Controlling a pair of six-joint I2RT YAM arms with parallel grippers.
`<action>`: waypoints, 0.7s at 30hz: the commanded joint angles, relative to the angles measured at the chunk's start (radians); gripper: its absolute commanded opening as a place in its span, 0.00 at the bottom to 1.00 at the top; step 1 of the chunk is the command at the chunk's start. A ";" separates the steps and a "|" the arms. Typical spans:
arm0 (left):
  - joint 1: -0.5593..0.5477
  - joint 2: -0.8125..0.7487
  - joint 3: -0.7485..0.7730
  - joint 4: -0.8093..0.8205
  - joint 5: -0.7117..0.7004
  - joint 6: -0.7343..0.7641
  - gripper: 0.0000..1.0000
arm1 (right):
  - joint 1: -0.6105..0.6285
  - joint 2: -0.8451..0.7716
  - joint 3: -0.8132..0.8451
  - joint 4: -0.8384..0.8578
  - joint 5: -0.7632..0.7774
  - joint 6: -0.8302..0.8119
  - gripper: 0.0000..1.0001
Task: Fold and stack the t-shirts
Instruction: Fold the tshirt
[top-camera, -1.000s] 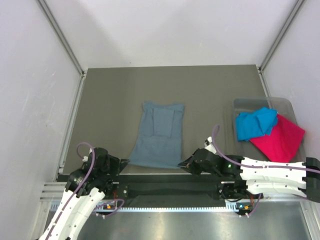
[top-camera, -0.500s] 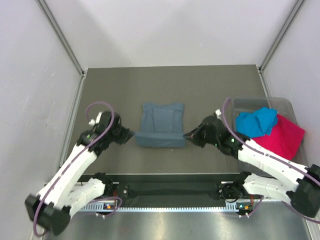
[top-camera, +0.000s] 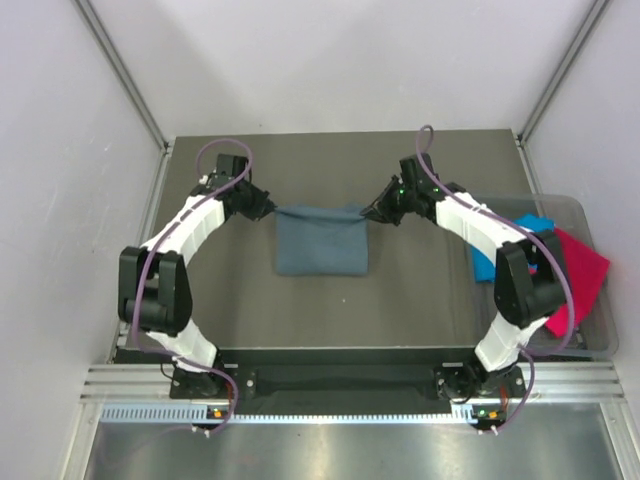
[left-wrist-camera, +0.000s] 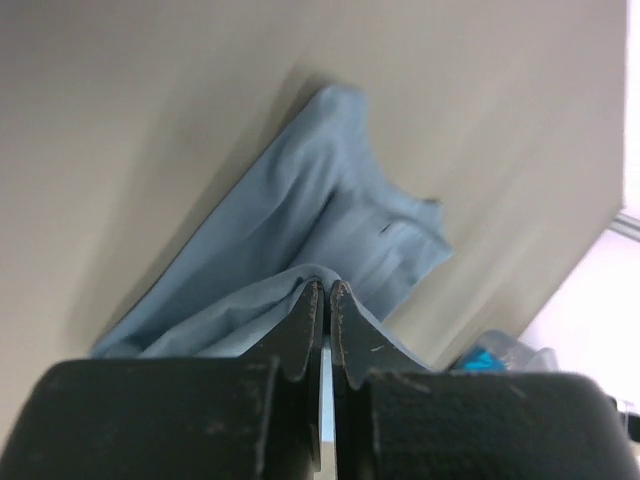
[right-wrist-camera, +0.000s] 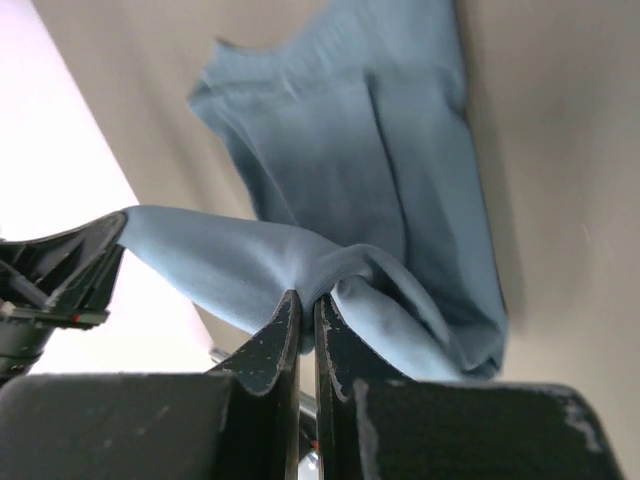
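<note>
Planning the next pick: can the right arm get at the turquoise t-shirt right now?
Probably not yet: the right gripper is shut on the slate-blue t-shirt, and that arm's own elbow hangs over the turquoise t-shirt.

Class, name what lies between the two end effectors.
The slate-blue t-shirt: its far edge spans from the left end effector to the right end effector, each pinching a corner, in the top view.

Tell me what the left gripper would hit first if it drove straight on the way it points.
The slate-blue t-shirt: the left gripper is shut on its edge, and more of the same cloth lies straight ahead. Beyond that probably the table, though depth is unclear.
</note>
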 joint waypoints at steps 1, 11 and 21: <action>0.041 0.085 0.095 0.123 0.045 0.055 0.00 | -0.042 0.076 0.121 -0.017 -0.063 -0.057 0.00; 0.058 0.333 0.267 0.180 0.179 0.080 0.00 | -0.095 0.267 0.273 -0.010 -0.142 -0.074 0.00; 0.059 0.466 0.358 0.203 0.217 0.084 0.00 | -0.141 0.374 0.306 0.036 -0.206 -0.076 0.01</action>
